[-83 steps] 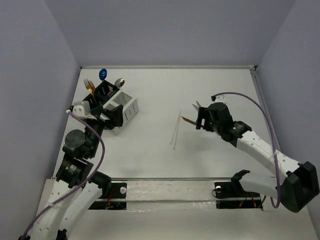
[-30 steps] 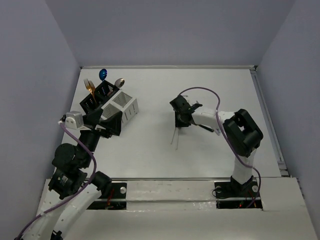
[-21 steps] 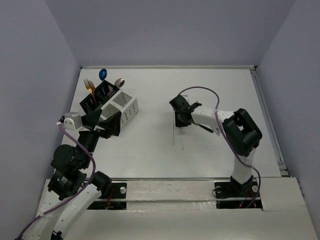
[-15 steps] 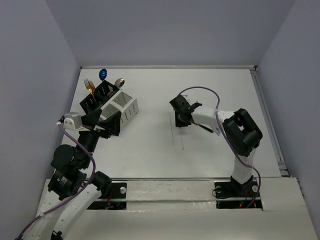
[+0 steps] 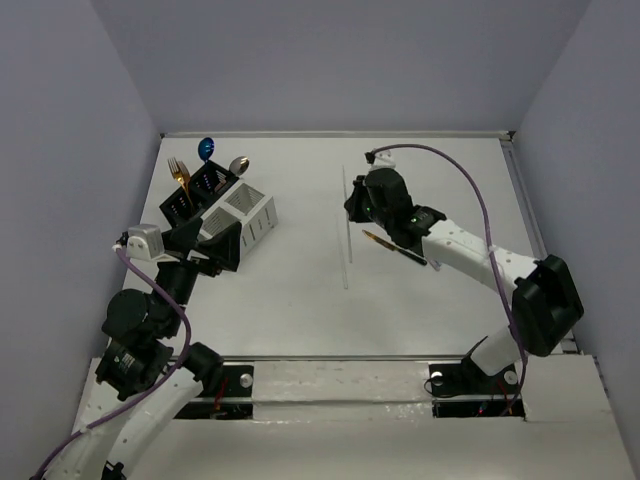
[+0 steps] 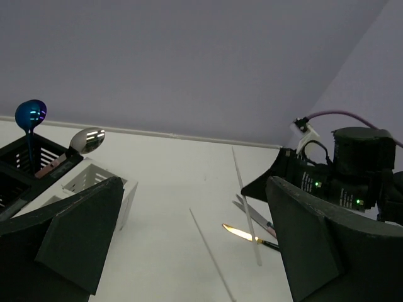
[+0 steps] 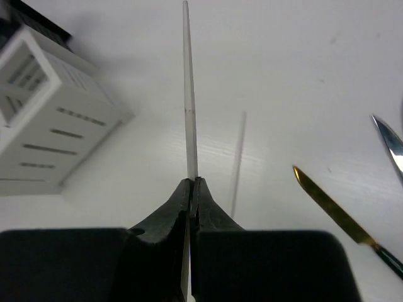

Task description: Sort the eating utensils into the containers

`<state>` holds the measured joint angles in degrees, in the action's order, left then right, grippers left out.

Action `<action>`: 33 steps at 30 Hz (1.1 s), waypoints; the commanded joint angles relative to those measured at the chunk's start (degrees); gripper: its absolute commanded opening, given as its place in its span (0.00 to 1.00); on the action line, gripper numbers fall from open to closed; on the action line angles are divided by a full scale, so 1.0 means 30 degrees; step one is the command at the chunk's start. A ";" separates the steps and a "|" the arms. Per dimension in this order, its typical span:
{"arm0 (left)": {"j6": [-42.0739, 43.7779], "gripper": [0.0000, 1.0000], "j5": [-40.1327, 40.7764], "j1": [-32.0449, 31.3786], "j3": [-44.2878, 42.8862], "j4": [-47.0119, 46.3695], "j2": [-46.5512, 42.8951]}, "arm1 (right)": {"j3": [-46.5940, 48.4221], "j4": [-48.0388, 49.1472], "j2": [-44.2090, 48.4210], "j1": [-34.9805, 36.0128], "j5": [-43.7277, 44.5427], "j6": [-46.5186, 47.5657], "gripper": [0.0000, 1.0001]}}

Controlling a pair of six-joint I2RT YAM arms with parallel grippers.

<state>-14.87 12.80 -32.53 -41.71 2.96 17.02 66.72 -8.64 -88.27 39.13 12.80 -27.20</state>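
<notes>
Right Pincer Grasping One Chopstick; Left Pincer Released

**Right arm.** The right pincer (image 7: 191, 186) is clenched on a white chopstick (image 7: 187, 94). The two fingertips meet on the shaft, which projects straight out beyond them. In the top view the arm reaches over the middle of the tabletop (image 5: 450, 170), with the held chopstick pointing toward the far edge.

**Left arm.** The left pincer (image 5: 205, 241) is released. Its fingers (image 6: 82, 236) stand wide apart with nothing between them, and it sits just on the near side of the caddies.

**Utensils on the tabletop.**
- A second white chopstick (image 7: 238, 165) lies flat, just beside the held one and nearer the arm bases.
- A gold-bladed knife (image 5: 385, 243) with a dark handle lies to the right of both chopsticks, under the right arm.
- A silver blade (image 7: 390, 143) shows at the edge of the right wrist view; the rest of it is out of frame.

**Containers.** The black caddy (image 5: 190, 195) and the white caddy (image 5: 252, 213) stand touching at the far left. A blue spoon (image 5: 206, 149), a silver spoon (image 5: 240, 163) and two gold forks (image 5: 177, 170) stand upright in the black caddy. The white caddy looks empty
</notes>
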 commanded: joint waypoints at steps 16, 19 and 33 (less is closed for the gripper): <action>0.0329 0.99 0.1535 -0.0257 0.0106 -0.0372 0.0100 | 1.2765 1.5713 -1.1471 0.3713 -0.2478 0.3324 0.00; 0.0387 0.99 0.1652 -0.0259 0.0135 -0.0372 0.0071 | 1.4462 1.5830 -1.2879 0.3889 -0.2712 0.3267 0.00; 0.0476 0.99 0.2589 -0.0784 0.0164 -0.0226 0.0041 | 1.8923 1.5128 -1.6983 0.5969 -0.3710 0.3997 0.00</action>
<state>-14.02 19.20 -34.11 -41.69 3.86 17.19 121.08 33.80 -138.85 55.07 2.46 -17.87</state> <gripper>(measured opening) 0.988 0.035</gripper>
